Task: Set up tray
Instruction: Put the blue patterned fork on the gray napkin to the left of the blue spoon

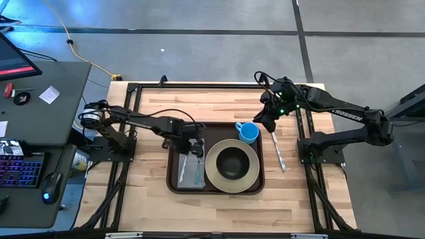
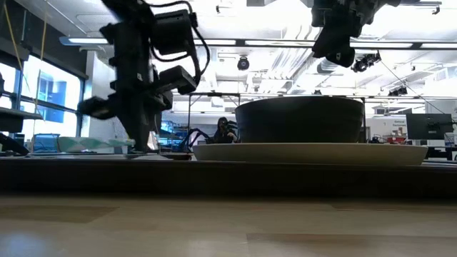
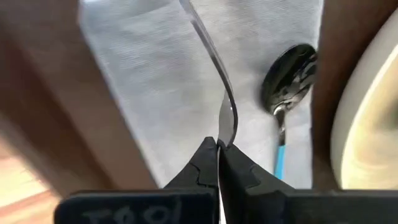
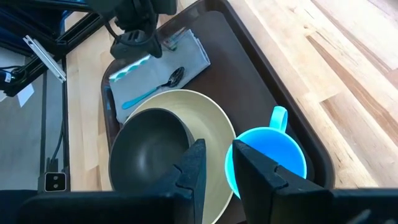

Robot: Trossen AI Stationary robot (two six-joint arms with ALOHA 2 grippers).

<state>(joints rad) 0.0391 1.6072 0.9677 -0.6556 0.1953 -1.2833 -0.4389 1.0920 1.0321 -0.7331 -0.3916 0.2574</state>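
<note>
The dark brown tray lies mid-table. On it, a beige plate carries a dark bowl, and a blue cup stands at the tray's far right corner. A grey napkin covers the tray's left part, and a blue-handled spoon lies on it. Above the napkin's far end, my left gripper is shut on a thin silver utensil seen edge-on. My right gripper hangs open and holds nothing, high above the cup. My left gripper pinches the utensil's thin metal shaft between its two fingertips, coming steeply from above. The curved metal runs on from the fingers out over the napkin. What lies behind the fingers is hidden by the gripper, and I cannot tell whether the far end still touches the napkin.
A long thin utensil lies on the bare wood right of the tray. Black frame rails run along the table's left and right sides. A desk with a keyboard stands beyond the left edge.
</note>
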